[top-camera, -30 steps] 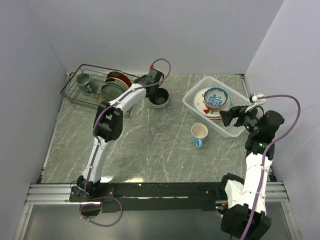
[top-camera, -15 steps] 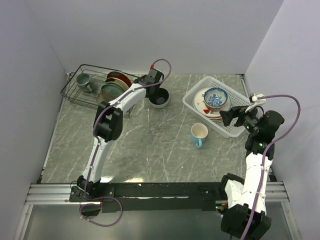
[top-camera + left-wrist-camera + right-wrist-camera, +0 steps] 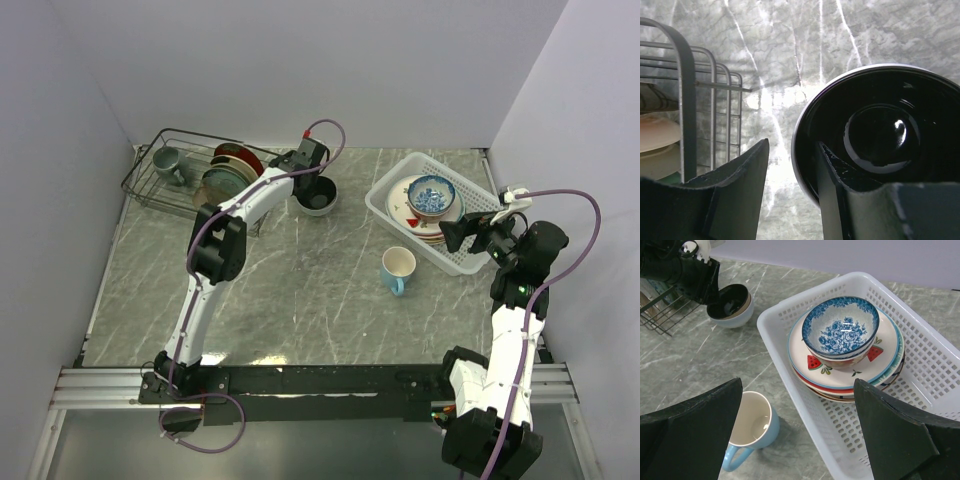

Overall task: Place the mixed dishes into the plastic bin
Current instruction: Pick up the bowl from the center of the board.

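Note:
A cream bowl with a dark inside stands on the table beside the rack. My left gripper is open astride its rim: one finger is inside the bowl and the other is outside, with a gap to the rim. The white plastic bin holds a stack of patterned plates with the blue-patterned bowl on top. The light blue mug stands upright on the table in front of the bin. My right gripper is wide open and empty above the bin's near corner.
A black wire rack at the back left holds a grey-green mug and upright plates. Its wires show close by in the left wrist view. White walls enclose the table at the left, back and right.
The left wrist has shifted very slightly at the dark bowl. The right arm, the mug and the bin have not moved.

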Available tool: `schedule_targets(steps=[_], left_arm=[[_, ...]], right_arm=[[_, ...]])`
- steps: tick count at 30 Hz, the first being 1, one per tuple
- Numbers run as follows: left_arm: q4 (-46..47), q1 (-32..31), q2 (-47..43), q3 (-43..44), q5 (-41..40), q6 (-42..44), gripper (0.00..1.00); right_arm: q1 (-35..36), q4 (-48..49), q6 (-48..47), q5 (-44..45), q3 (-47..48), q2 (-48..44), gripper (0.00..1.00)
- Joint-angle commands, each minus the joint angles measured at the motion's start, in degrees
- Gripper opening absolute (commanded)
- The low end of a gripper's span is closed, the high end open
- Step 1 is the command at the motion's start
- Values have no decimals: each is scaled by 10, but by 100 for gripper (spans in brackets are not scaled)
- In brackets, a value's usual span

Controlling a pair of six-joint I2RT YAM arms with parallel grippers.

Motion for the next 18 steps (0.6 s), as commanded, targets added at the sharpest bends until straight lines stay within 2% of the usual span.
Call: schedule_targets(steps=[1,9,18], left_arm=[[-12,3,-37,10,-47,24,47],[-17,2,-47,15,-63,30,46],[-17,-1,-67,14,-84,40,40]], right_arm=[[-2,16,-6,2,15,-2,100],[-2,15,-7,3,15,-3,100],[-2,16,-7,3,16,-3,100]])
